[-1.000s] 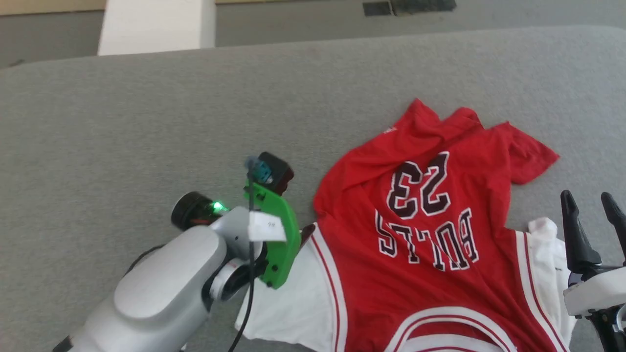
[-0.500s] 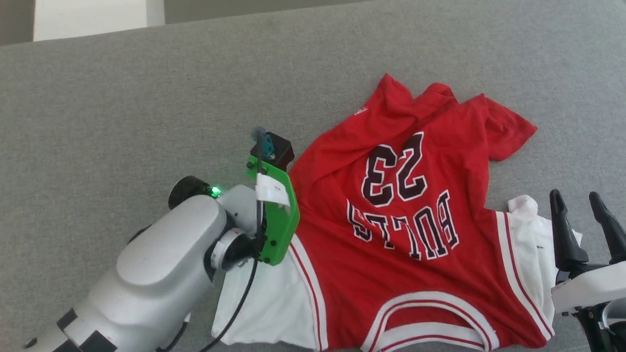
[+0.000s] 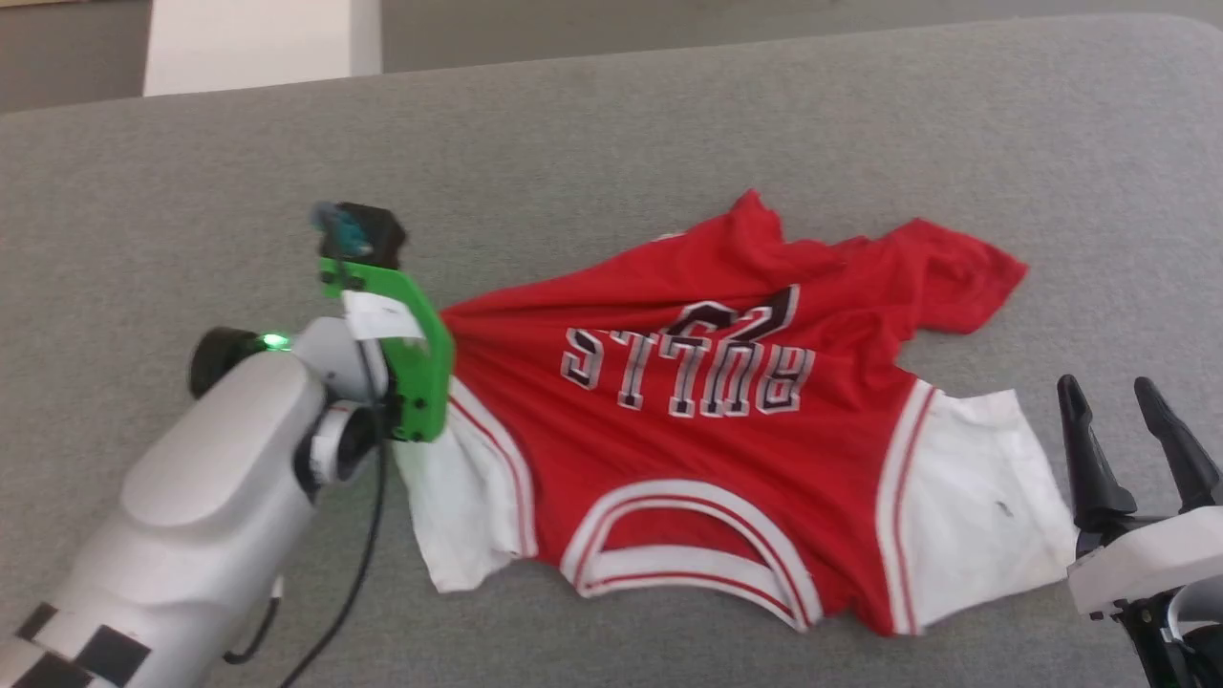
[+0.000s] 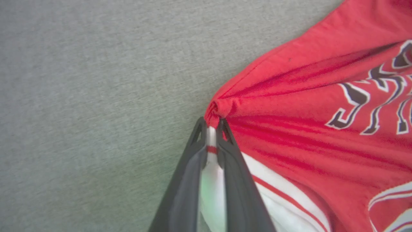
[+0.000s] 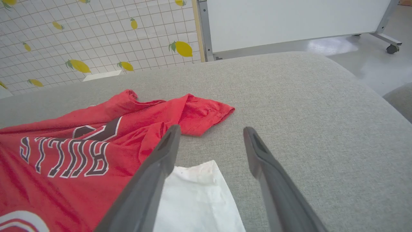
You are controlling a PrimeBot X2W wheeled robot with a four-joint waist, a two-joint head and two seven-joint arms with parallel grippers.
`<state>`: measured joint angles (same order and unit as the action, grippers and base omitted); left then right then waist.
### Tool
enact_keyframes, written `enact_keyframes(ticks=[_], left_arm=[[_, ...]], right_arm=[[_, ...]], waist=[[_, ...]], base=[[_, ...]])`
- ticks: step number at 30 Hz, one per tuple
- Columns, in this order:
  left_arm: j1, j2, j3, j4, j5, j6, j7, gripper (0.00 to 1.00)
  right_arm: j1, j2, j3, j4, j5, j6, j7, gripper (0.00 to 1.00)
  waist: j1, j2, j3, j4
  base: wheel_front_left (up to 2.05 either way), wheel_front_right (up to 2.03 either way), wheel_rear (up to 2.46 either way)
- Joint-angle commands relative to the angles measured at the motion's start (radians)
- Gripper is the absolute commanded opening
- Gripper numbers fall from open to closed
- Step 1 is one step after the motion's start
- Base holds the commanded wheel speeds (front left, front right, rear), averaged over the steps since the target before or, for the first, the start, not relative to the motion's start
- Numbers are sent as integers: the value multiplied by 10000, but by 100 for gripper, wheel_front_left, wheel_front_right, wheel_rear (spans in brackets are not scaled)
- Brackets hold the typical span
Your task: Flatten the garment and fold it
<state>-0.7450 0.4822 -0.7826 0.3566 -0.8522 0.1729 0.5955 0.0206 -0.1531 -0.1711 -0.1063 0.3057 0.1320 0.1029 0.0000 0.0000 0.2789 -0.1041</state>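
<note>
The garment (image 3: 707, 449) is a red T-shirt with white sleeves and dark lettering, lying creased on the grey surface, collar toward me. My left gripper (image 4: 212, 124) is shut on a bunched bit of its red edge at the sleeve seam, and folds fan out from the pinch across the garment (image 4: 305, 112). In the head view the green wrist mount (image 3: 411, 363) hides those fingers. My right gripper (image 3: 1106, 384) stands open just right of the white sleeve (image 3: 975, 497), touching nothing. In the right wrist view the right gripper (image 5: 211, 129) frames the white sleeve's edge and grey cloth beyond it.
The grey padded surface (image 3: 669, 124) stretches wide behind and to the left of the shirt. Its far edge meets a white panel (image 3: 248, 48). The right wrist view shows a lemon-patterned wall (image 5: 80, 38) and a white wheeled board (image 5: 289, 19) beyond.
The left gripper shut on the shirt's edge and drew it leftward, stretching the red body. The number has creased into a fold and the right white sleeve has spread out. The head camera also shifted.
</note>
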Motion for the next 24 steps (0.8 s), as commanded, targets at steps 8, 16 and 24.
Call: enact_keyframes(ticks=[8, 16, 24], left_arm=[[106, 329, 266, 382, 57, -7, -900, 100], [900, 21, 887, 77, 149, 457, -3199, 100], [2129, 347, 1375, -1166, 732, 1161, -5573, 100]], right_arm=[[-47, 15, 139, -146, -24, -13, 211, 100], [21, 68, 183, -11, 23, -13, 355, 100], [304, 103, 81, 40, 104, -13, 501, 100]], waist=[[0, 0, -132, 518], [0, 0, -839, 906], [0, 0, -1634, 1294]], base=[[0, 0, 0], [0, 0, 0], [0, 0, 0]])
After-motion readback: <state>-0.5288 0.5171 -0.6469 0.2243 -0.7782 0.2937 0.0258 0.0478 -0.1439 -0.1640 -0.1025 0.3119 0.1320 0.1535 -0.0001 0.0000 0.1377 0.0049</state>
